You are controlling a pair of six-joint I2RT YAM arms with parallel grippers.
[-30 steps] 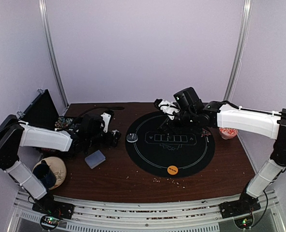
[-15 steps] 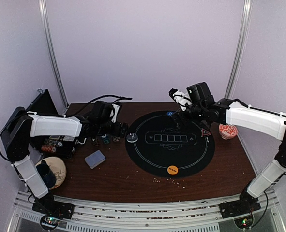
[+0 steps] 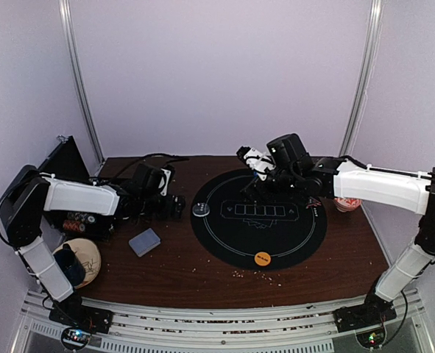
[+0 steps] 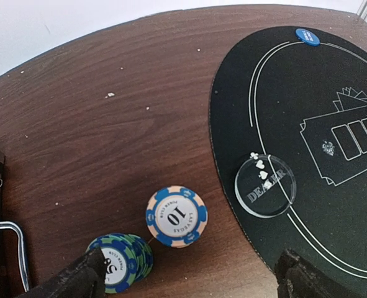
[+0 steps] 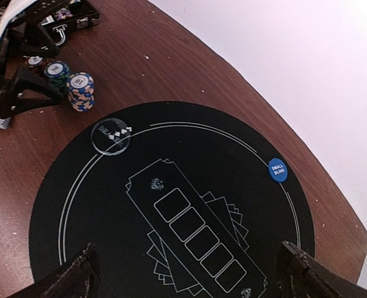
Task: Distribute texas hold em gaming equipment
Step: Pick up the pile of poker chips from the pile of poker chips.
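Three poker chip stacks stand on the wood left of the black mat [image 4: 357, 81]: a peach-and-blue "10" stack [image 4: 176, 216], a blue-green stack [image 4: 118, 261] and a reddish stack. My left gripper [image 4: 192, 282] is open wide and empty above them, with its left finger beside the blue-green stack. The clear dealer button [image 4: 265, 185] lies on the mat's left edge. A blue small-blind disc [image 5: 277, 169] lies at the mat's far edge and an orange disc [image 3: 262, 258] at its near edge. My right gripper [image 5: 189, 279] is open and empty above the mat's middle [image 5: 108, 248]. The grey-blue card deck [image 3: 144, 241] lies on the wood.
An open black chip case [image 3: 66, 169] with more chips [image 3: 81, 220] sits at the far left. A round tan coaster holding a dark object [image 3: 76, 261] is at front left. The red-and-white bowl [image 3: 347, 202] stands right of the mat, behind my right arm.
My left gripper moved slightly right and back near the mat's left edge, then partly returned, and chip stacks now stand there. My right gripper swung up and right, then came back over the mat.
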